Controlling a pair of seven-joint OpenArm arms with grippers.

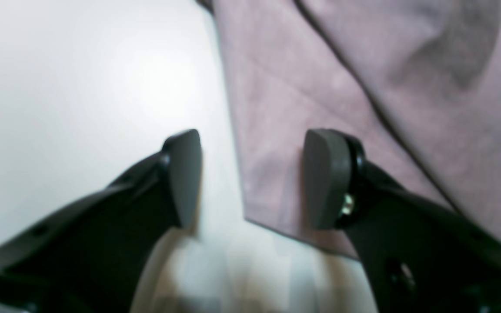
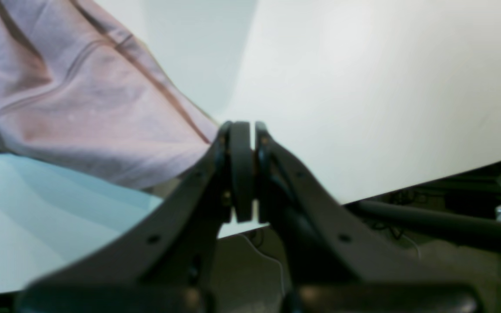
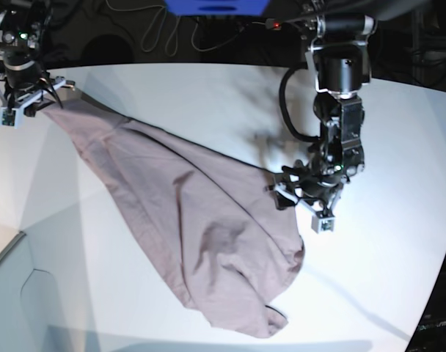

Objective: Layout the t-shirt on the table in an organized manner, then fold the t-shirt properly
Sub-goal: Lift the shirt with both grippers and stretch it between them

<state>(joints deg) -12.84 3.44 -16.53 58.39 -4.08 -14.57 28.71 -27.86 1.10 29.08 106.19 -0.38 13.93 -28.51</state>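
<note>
Clearly limp, the shirt point(image 3: 186, 235) wants hem grips: right claw point(image 2: 242, 171) pinches its 10 o'clock corner, left claw point(image 1: 250, 178) gapes empty

Robot lab, cables point(image 3: 161, 33), white table point(image 3: 399, 132)

Black two-armed robot
Left claw point(image 1: 250, 178): matte grey pads on black fingers, silver screw; black cable loops beside the arm.

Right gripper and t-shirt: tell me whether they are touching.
Touching. In the right wrist view the right gripper has its jaws shut on an edge of the t-shirt, and the cloth runs taut from the jaws toward the table.
</note>
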